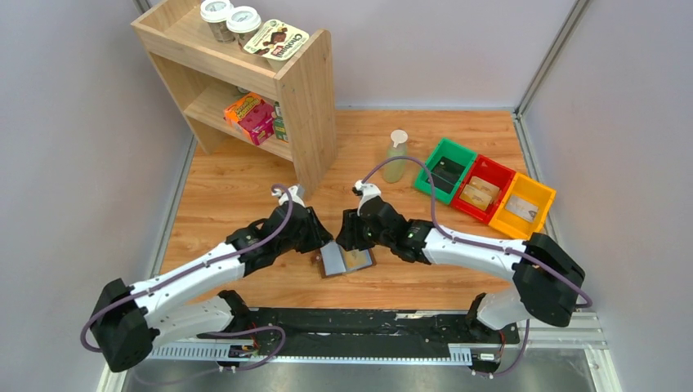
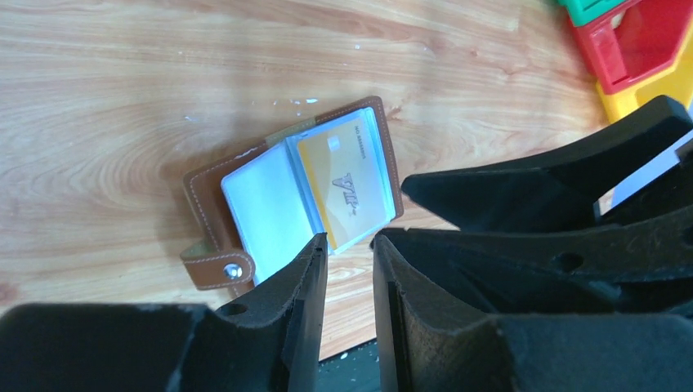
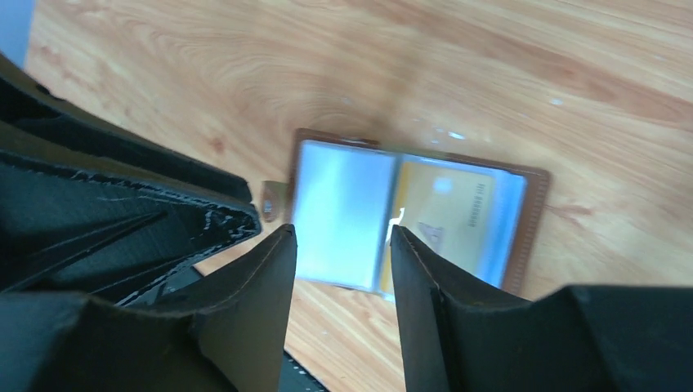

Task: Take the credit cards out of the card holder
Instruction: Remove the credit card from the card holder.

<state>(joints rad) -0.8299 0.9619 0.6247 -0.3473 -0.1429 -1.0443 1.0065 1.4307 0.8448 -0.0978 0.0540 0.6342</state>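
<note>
Wooden tabletop, two grippers crowding over one open wallet.
Left gripper point(image 2: 347, 245) hangs empty, its fingers parted by only a narrow slit; right gripper point(image 3: 339, 245) is empty too and parted wider. Just below and between them the wallet point(image 2: 261, 204) lies flat and open, with a gold card point(image 2: 347, 188) showing in one clear sleeve. The risk, as I judge it, is that the close-set fingers collide, or that a pull on the card drags the unpinned wallet along. Beyond the right gripper stand a bottle point(image 1: 395, 157) and coloured bins point(image 1: 497, 166); beyond the left, a shelf point(image 1: 306, 98). Only the arms themselves crowd the wallet.
</note>
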